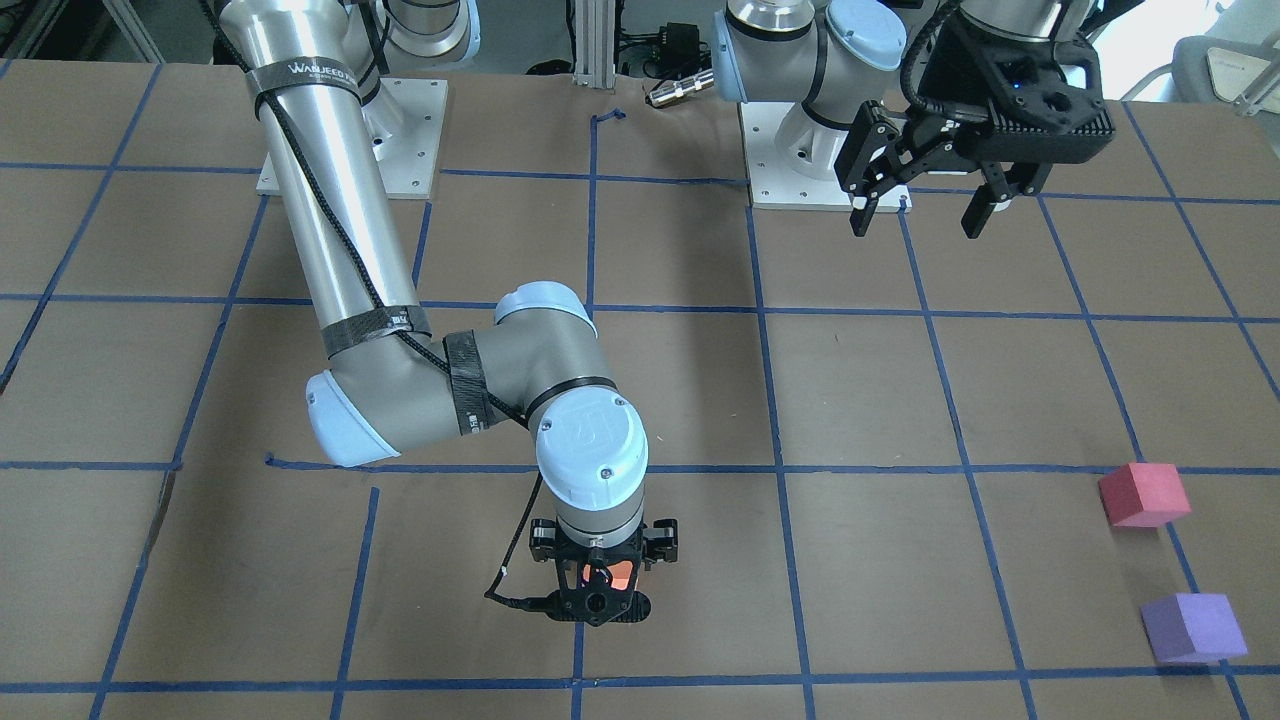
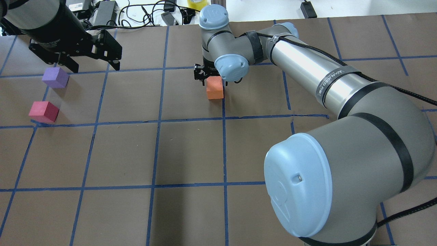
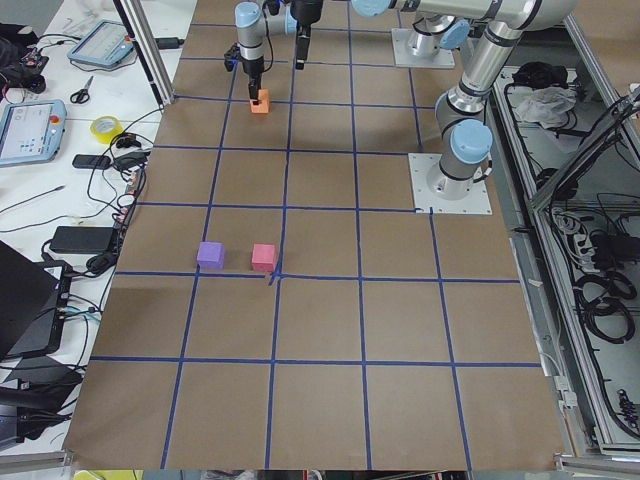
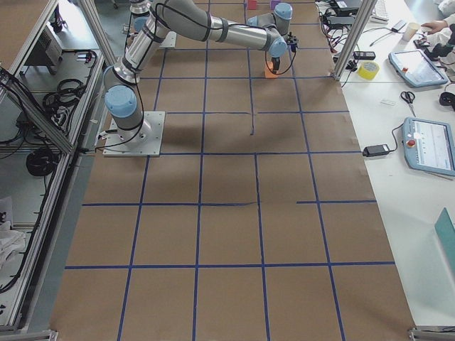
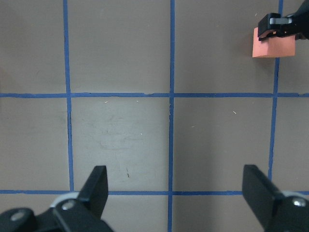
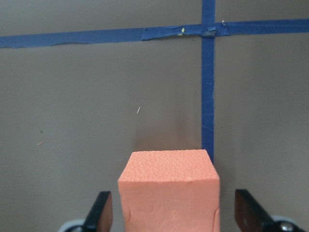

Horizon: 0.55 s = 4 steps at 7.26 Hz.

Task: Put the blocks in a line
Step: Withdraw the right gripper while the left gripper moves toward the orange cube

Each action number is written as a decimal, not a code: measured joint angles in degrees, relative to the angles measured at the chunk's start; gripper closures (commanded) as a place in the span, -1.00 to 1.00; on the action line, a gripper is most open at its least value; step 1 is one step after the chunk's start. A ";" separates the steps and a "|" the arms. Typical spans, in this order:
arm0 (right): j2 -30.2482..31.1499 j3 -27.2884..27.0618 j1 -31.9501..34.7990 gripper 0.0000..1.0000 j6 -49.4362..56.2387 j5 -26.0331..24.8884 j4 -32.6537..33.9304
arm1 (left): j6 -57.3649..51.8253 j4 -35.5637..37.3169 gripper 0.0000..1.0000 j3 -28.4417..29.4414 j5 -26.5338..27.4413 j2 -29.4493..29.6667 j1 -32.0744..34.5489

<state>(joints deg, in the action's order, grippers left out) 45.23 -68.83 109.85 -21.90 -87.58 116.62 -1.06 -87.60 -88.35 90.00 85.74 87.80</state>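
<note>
The orange block (image 2: 215, 89) rests on the brown table near the middle, beside a blue tape line. My right gripper (image 2: 209, 77) stands over it, pointing down. In the right wrist view the orange block (image 6: 169, 188) sits between the open fingers (image 6: 99, 212), with a gap on each side. The crimson-pink block (image 2: 43, 111) and the purple block (image 2: 55, 77) lie apart at the table's left end. My left gripper (image 2: 95, 68) is open and empty, raised above the table. Its wrist view shows its open fingers (image 5: 96, 186) over bare table.
Blue tape lines (image 2: 157, 120) mark a grid on the brown table. The arm bases (image 1: 820, 150) are bolted at the robot's side. Cables, a tape roll (image 3: 105, 128) and tablets lie on the white bench past the table's far edge.
</note>
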 measured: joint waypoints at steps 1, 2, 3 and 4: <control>0.27 0.24 -0.07 -1.00 -0.25 0.15 -0.22 | 0.02 -0.01 -1.00 0.01 0.07 0.01 0.00; 1.66 0.72 -0.44 -1.00 -0.28 1.13 -1.56 | 0.08 -0.02 -1.00 0.08 0.13 0.35 -0.01; 4.68 1.01 -1.91 -1.00 0.17 2.66 -5.19 | 0.13 -0.17 -1.00 0.09 0.18 1.10 -0.03; 8.39 0.80 -4.80 -1.00 2.14 3.22 -10.05 | 0.24 -0.22 -1.00 0.03 0.21 2.08 0.00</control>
<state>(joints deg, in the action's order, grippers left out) 53.63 -68.03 105.05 -19.77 -84.36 106.57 -0.82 -87.82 -88.32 90.21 87.83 87.80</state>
